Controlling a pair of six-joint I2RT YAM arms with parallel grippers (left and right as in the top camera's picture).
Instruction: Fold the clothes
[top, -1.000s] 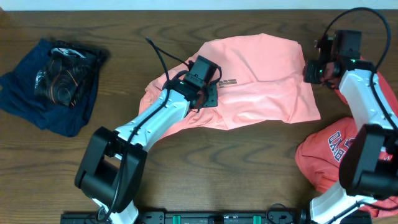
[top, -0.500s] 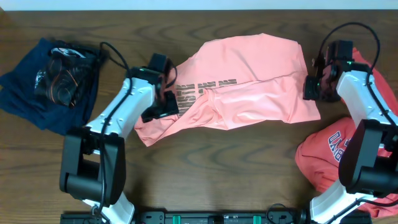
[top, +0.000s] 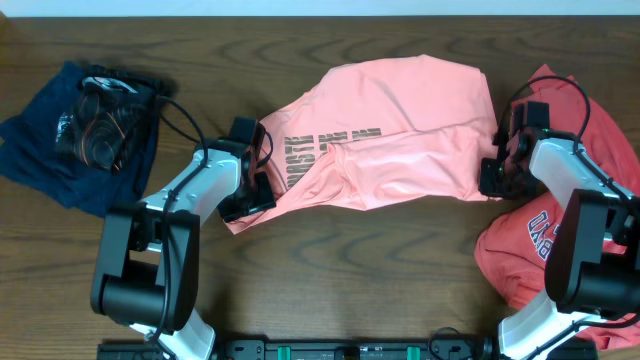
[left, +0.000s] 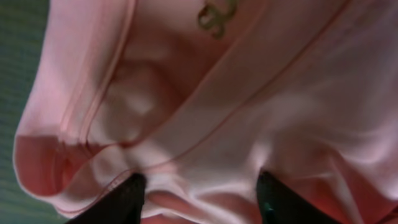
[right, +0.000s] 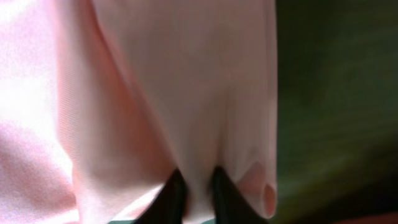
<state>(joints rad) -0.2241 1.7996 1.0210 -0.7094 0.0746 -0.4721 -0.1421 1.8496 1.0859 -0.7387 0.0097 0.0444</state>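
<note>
**Ana:** Right gripper (right: 194, 186) pinches the hem of the pink T-shirt (top: 400, 110) at its right edge, jaws nearly together on the cloth.

**Ben:** And the left gripper (left: 202, 194)?

**Ana:** Its fingers stand apart over bunched fabric at the shirt's lower-left corner. I cannot confirm a firm hold.

**Ben:** How far along?

**Ana:** Early, I'd judge. The shirt lies rumpled at frame centre, with no neat fold. The coral-red T-shirt (top: 530, 250) sits crumpled at the right edge, not yet folded. The dark garments (top: 70, 150) lie upper left.
</note>
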